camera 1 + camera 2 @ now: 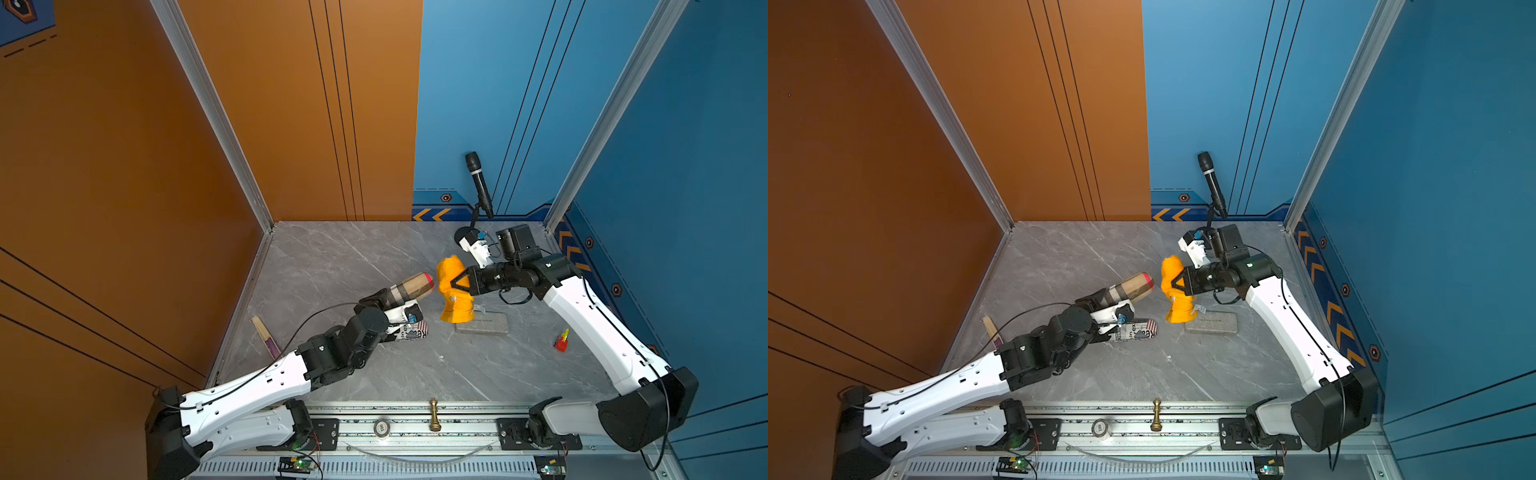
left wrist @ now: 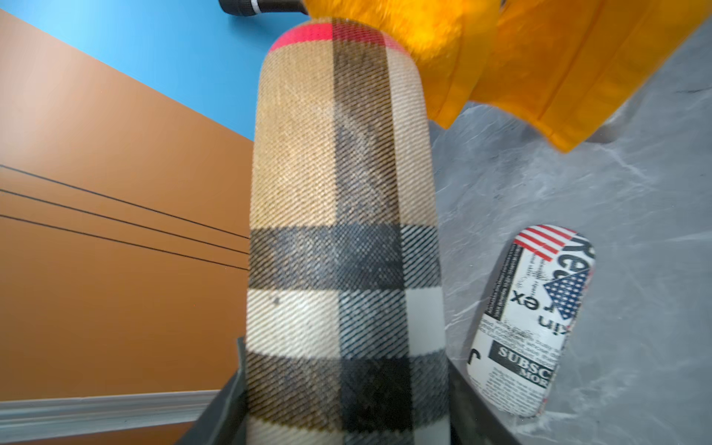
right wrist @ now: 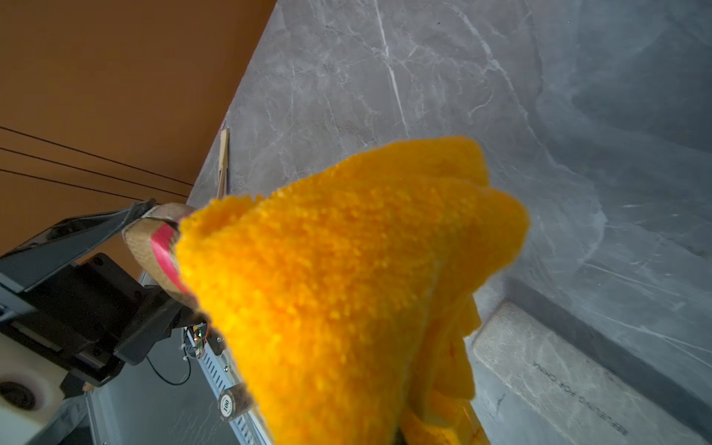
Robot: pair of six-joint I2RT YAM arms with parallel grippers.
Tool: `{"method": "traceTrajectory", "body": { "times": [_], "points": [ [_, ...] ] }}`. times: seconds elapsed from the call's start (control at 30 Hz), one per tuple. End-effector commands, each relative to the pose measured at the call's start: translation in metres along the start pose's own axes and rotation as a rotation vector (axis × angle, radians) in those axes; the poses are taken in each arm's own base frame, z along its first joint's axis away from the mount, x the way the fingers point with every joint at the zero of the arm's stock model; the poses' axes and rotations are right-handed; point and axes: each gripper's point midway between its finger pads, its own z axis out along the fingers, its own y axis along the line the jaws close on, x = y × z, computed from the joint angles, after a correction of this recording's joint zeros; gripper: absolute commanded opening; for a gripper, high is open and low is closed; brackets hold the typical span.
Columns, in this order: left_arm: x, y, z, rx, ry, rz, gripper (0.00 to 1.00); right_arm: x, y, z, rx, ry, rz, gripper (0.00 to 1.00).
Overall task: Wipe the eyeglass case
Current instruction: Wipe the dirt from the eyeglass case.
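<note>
Left gripper (image 1: 386,296) clamps the plaid eyeglass case (image 1: 415,286) by one end, presenting its far tip to the orange cloth (image 1: 449,269) pinched in the right gripper (image 1: 459,283).

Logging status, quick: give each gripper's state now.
Left gripper: shut on the plaid eyeglass case.
Right gripper: shut on the orange cloth.

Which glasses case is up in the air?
The tan plaid case, gripped by the left claw; the newsprint case and grey case lie on the table.
</note>
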Motion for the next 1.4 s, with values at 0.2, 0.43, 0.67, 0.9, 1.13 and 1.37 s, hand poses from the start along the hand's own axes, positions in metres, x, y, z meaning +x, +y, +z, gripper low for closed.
{"method": "traceTrajectory", "body": {
  "times": [0.2, 0.43, 0.67, 0.9, 1.13, 1.37],
  "points": [
    [-0.019, -0.036, -0.013, 0.258, -0.017, -0.038, 0.37, -0.024, 0.045, 0.013, -0.172, -0.079, -0.025, 0.0],
    [-0.012, -0.041, -0.015, 0.282, 0.007, -0.094, 0.36, -0.033, 0.027, 0.011, -0.09, -0.095, 0.014, 0.0],
    [0.0, -0.015, -0.005, 0.232, 0.012, -0.227, 0.37, -0.026, 0.025, 0.011, -0.067, -0.082, 0.033, 0.0],
    [-0.008, -0.021, 0.002, 0.287, 0.004, -0.244, 0.37, -0.015, 0.046, 0.028, -0.107, -0.048, 0.022, 0.0],
    [-0.014, -0.048, -0.002, 0.377, 0.009, -0.221, 0.37, -0.029, 0.041, 0.029, -0.078, -0.073, 0.004, 0.0],
    [-0.013, -0.045, 0.002, 0.359, 0.013, -0.252, 0.36, -0.026, 0.047, 0.042, -0.101, -0.041, 0.011, 0.0]
  ]
}}
